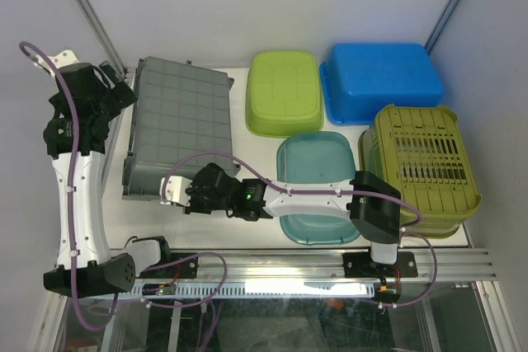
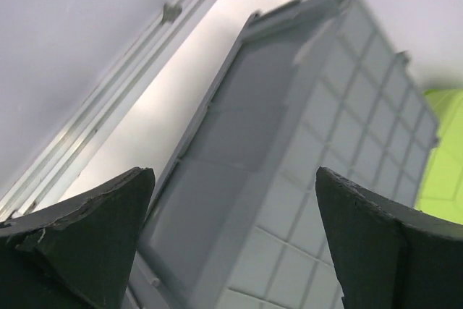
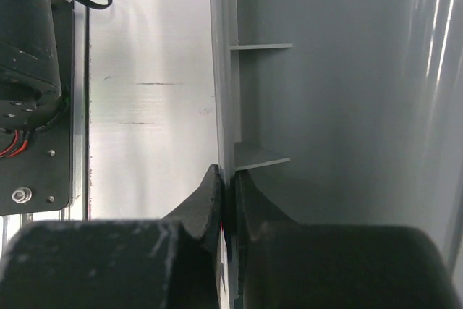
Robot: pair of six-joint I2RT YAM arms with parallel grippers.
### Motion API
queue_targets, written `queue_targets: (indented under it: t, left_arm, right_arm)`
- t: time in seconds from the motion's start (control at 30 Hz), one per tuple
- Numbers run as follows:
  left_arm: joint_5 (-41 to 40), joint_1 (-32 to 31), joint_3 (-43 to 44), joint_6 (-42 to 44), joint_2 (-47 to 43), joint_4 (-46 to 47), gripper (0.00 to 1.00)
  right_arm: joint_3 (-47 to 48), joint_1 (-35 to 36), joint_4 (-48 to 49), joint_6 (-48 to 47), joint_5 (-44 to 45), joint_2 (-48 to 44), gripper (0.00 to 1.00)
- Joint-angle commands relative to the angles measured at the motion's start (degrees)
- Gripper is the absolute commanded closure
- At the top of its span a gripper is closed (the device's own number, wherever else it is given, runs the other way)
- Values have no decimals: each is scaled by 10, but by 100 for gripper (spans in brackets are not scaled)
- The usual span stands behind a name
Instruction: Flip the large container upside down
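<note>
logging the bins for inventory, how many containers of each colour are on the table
grey container: 1
lime green tub: 1
blue tub: 1
teal tub: 1
olive basket: 1
total: 5

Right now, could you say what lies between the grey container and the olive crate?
The teal tub, under the right arm, in the top view.

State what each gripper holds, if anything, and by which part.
The right gripper pinches the gray container by the thin rim on its near side. The left gripper is open and holds nothing.
</note>
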Motion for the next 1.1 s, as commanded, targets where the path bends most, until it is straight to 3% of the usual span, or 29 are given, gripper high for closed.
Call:
queue_targets:
  t: [0.0,0.4,0.43,0.5,0.53,0.63,0.8,0.87,1.0,1.07]
  left_arm:
    - [25,-2,63,-8,-26,0,1]
    - [170,-2,56,-6,-70,34,1]
    - [176,-2,48,-12,-74,39,1]
    - [193,-3,41,-13,-75,43,1]
    - [198,-3,42,-14,-75,44,1]
    - [208,-3,58,-13,-74,45,1]
    - [241,-3,95,-14,-71,55,1]
    - [289,-3,89,-9,-67,71,1]
    - [449,-5,47,11,-47,116,1]
    - [484,-17,26,3,-39,130,1]
  right_arm:
    - [44,-11,51,10,-9,10,100]
    - [162,-44,35,15,-29,131,100]
    - [179,-44,23,15,-32,137,90]
    - [206,-42,8,33,-39,129,57]
    - [211,-41,7,41,-47,118,45]
    - [208,-41,6,65,-21,62,23]
    - [164,-44,-62,139,171,-52,1]
    - [124,-53,-98,198,261,-107,1]
    - [34,-147,-228,333,254,-223,1]
    - [-16,-219,-282,403,233,-285,1]
